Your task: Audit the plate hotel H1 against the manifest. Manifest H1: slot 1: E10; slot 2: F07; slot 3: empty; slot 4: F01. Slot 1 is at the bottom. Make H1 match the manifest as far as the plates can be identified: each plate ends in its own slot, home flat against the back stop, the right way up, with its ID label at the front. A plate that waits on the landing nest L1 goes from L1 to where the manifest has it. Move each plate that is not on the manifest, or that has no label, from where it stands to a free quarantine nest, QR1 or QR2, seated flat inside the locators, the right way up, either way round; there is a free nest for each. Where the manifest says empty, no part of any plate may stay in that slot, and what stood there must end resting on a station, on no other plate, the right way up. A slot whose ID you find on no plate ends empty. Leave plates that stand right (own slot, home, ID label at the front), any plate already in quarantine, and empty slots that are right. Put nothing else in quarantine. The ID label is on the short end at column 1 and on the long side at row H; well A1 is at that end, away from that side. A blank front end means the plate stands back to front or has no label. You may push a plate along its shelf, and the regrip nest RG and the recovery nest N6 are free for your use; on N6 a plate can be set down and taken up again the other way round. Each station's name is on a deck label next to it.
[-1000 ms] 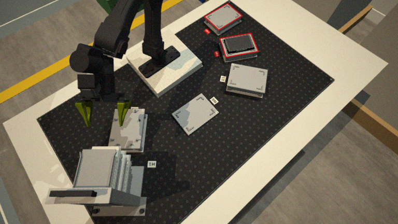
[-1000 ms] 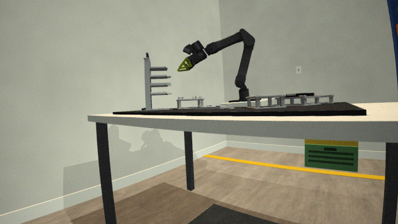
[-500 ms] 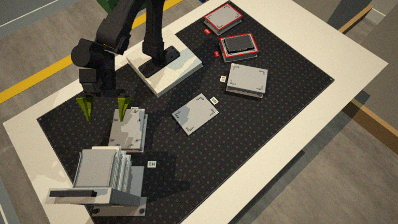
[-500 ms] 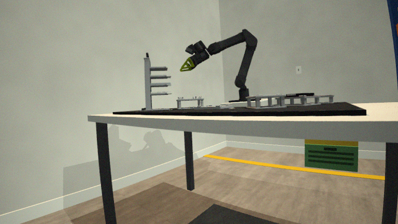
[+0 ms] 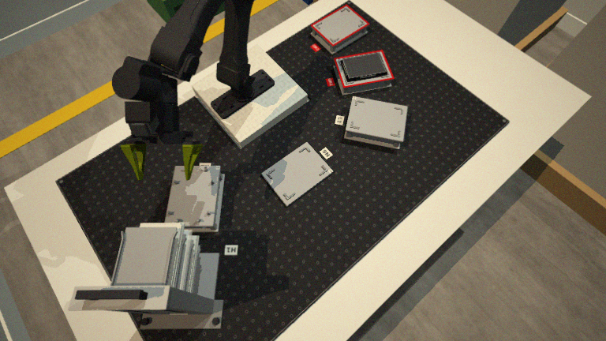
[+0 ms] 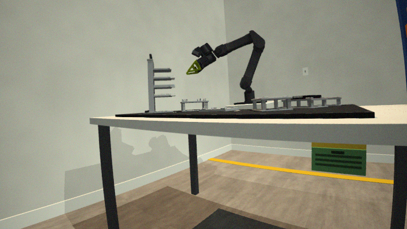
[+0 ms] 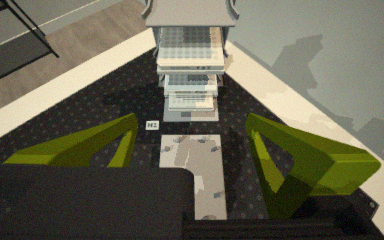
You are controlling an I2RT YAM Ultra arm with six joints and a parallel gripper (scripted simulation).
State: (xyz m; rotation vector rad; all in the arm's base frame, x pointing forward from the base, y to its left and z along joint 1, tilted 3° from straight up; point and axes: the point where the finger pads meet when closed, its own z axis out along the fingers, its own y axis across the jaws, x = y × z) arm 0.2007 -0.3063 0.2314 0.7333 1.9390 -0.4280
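Observation:
The plate hotel H1 [image 5: 156,265] stands at the near left corner of the black deck; it also shows in the side view [image 6: 157,82] and at the top of the wrist view [image 7: 190,75]. In the wrist view pale plates with well grids stick out on its shelves, the top one [image 7: 190,47] above two lower ones [image 7: 191,82] [image 7: 191,101]. I cannot read any ID label. My gripper [image 5: 162,160] [image 6: 193,68] [image 7: 191,119] hangs open and empty in the air, in front of the hotel and pointing at it, about level with the top shelves. The landing nest L1 [image 5: 376,121] holds nothing.
The regrip nest [image 5: 195,199] stands under my fingers, right before the hotel. N6 [image 5: 297,173] lies flat mid-deck. Of the two red-framed quarantine nests, the far one [image 5: 339,27] is bare and the nearer one [image 5: 364,69] holds a dark plate. The arm's base [image 5: 243,91] is behind.

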